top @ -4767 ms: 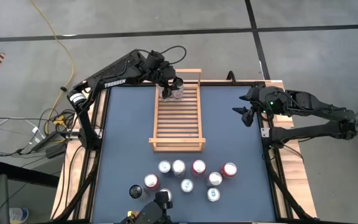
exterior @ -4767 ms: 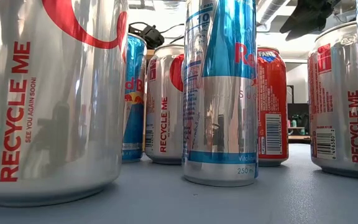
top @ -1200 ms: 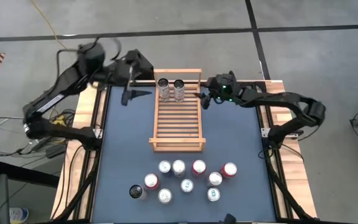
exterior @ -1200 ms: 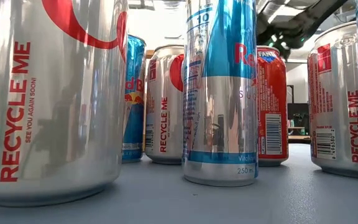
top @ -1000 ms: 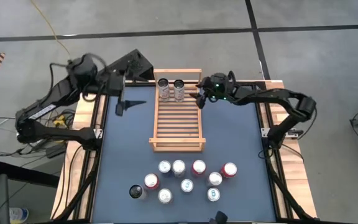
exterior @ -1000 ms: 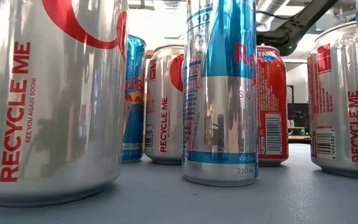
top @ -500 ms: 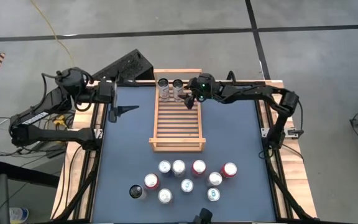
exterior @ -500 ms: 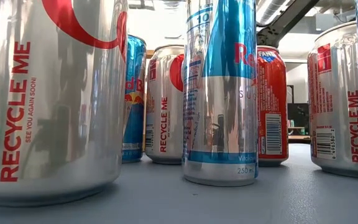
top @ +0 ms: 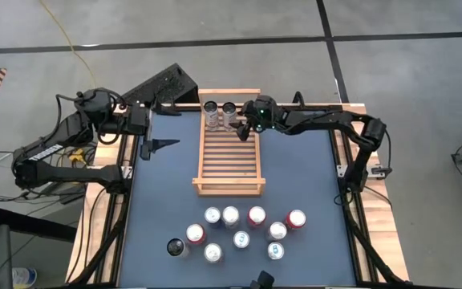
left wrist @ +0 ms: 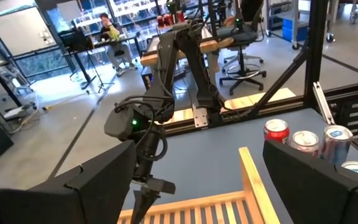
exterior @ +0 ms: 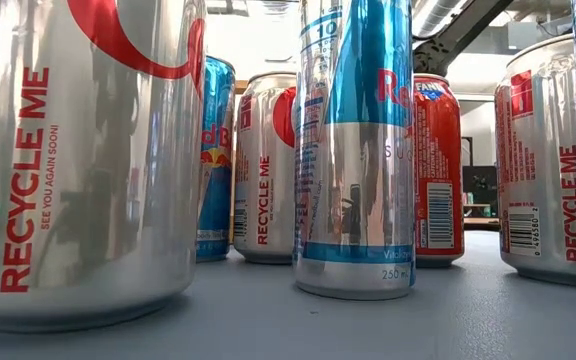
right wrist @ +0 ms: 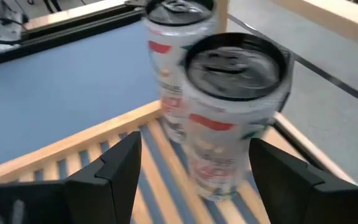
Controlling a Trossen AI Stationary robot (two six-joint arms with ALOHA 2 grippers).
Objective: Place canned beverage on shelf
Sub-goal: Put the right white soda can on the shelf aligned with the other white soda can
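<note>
2 cans [top: 220, 114] stand on the shelf [top: 228, 152] at its far end; 10 wait on the counter [top: 311, 177]. The right pincer [top: 245, 131], spread and empty, faces them; the left pincer [top: 152, 145] hangs spread aside.

— What stands on your desk [top: 311, 177]?

— The wooden shelf [top: 228, 164] lies on the blue surface, toward the far side. Near the front edge I see a cluster of ten cans [top: 241, 234], all upright.

— And on the shelf itself?

— Two cans [top: 220, 113] stand side by side, at its far rail.
</note>
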